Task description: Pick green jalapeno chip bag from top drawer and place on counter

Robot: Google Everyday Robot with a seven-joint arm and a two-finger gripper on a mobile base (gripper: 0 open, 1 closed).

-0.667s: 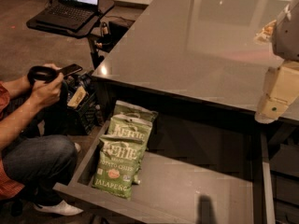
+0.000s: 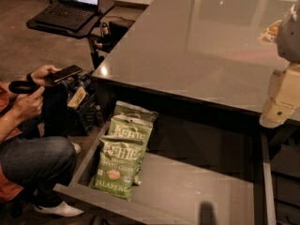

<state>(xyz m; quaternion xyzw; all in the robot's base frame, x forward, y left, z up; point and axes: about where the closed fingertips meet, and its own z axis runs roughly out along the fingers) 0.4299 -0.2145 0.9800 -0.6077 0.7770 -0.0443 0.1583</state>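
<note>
The top drawer [image 2: 197, 191] stands pulled open under the counter [image 2: 197, 46]. Three green Kettle bags lie overlapped along its left side. The nearest one is the green jalapeno chip bag [image 2: 117, 165], flat on the drawer floor with "JALAPENO" along its bottom edge. Two look-alike bags [image 2: 133, 125] lie behind it, partly covered. My open cream gripper hangs at the right edge above the counter's front corner. A dark shadow [image 2: 207, 213] shows at the bottom edge, over the drawer floor, well right of the bags.
A person [image 2: 33, 149] crouches at the left beside the drawer, holding a phone [image 2: 65, 73]. A black crate of items [image 2: 79, 102] stands by the counter's corner. A laptop on a small black stand [image 2: 70, 13] is at the back left.
</note>
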